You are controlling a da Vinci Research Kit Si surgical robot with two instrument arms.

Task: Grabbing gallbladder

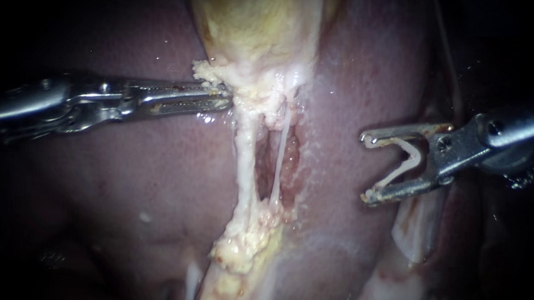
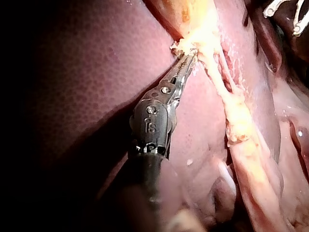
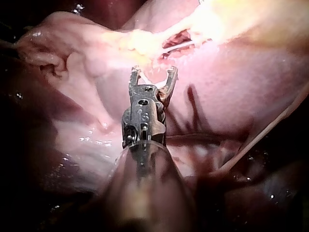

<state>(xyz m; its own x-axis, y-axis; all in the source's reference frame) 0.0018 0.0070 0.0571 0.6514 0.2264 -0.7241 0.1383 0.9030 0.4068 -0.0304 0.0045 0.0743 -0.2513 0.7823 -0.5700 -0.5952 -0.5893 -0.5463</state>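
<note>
"Where is the gallbladder?"

"The gallbladder (image 1: 254, 29) is at 12 o'clock in the endoscope view. It is yellow and hangs down toward the middle. The liver (image 1: 115, 185) lies all round it, dark pink and wet."

"What is the left instrument doing?"

"The left instrument (image 1: 224, 98) comes in from 9 o'clock. Its jaws are pressed together on the crumbly bottom end of the gallbladder. In the left wrist view, the left instrument (image 2: 187, 57) has its tip right in that pale crumbly bit."

"And the right one?"

"The right instrument (image 1: 366, 167) comes in from 3 o'clock. Its jaws stand wide apart and hold a white V-shaped clip. It is over the liver, well apart from the gallbladder. The bend of the clip sits in the gap near the hinge."

"What is under the gallbladder?"

"Two thin white tubes (image 1: 246, 155) run from it toward 6 o'clock, with a dark red gap between them. They end in a yellow lump (image 1: 242, 245)."

"And the right wrist view?"

"The right instrument (image 3: 153, 75) has its jaws apart there too. The tubes (image 3: 181, 46) lie ahead of it."
</note>
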